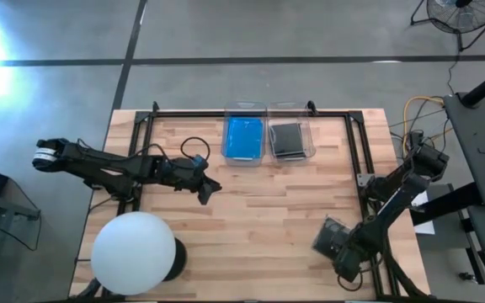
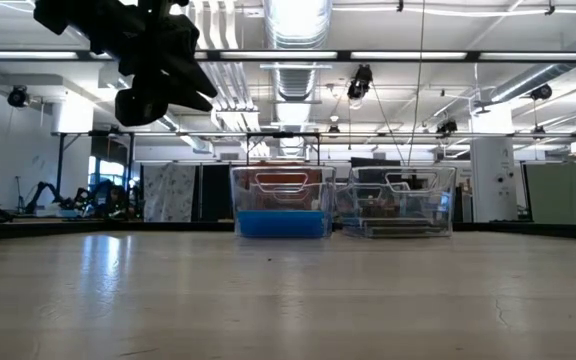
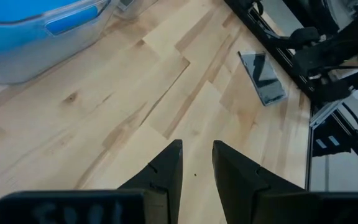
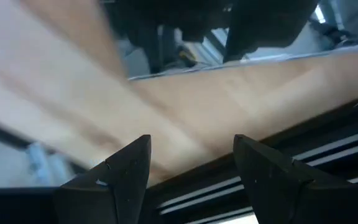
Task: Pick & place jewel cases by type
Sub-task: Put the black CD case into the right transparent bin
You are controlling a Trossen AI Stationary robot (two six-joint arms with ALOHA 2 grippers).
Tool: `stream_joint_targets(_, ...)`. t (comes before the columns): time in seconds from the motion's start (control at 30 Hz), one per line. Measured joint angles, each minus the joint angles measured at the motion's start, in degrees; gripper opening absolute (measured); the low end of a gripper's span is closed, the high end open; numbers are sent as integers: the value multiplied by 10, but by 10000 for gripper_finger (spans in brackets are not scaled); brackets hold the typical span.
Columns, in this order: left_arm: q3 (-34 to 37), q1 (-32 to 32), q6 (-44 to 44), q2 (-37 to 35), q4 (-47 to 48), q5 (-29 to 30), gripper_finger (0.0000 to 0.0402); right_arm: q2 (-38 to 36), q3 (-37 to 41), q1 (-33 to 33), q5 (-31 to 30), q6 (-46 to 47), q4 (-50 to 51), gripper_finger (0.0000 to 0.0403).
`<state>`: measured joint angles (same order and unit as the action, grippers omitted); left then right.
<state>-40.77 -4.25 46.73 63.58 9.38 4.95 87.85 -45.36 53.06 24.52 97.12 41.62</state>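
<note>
Blue jewel cases [image 1: 244,137] lie flat in the left clear bin [image 1: 228,156] at the table's far edge, also seen as a blue layer [image 2: 281,223] in the low view. Grey jewel cases [image 1: 287,140] lie in the right bin [image 1: 310,151]. My left gripper [image 1: 207,192] hangs above bare wood left of centre, well short of the bins; its fingers [image 3: 196,158] stand a narrow gap apart and hold nothing. My right gripper [image 1: 320,244] is over the table's near right part, its fingers [image 4: 191,165] wide open and empty.
A black rail frame [image 1: 356,143] runs around the tabletop. A white globe lamp [image 1: 133,252] stands at the near left corner. A small dark flat plate [image 3: 263,78] lies by the right rail. Bare wood [image 1: 259,219] spreads between the two grippers.
</note>
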Motion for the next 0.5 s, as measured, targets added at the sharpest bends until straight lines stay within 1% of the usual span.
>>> stream_joint_targets(0.17, 0, 0, 6, 0, -6, 0, 71, 18, 26, -4, 0, -36, -1, 223)
stream_joint_targets(0.27, 0, 0, 9, 0, -6, 0, 71, 34, 33, -13, -5, -91, -2, 224)
stream_joint_targets(0.37, 0, 0, 10, 5, -9, -1, 71, 49, 34, -35, -2, -138, 1, 224)
stream_joint_targets(0.5, 0, 0, 6, 27, -21, -21, 71, 61, 35, -80, 10, -183, 7, 224)
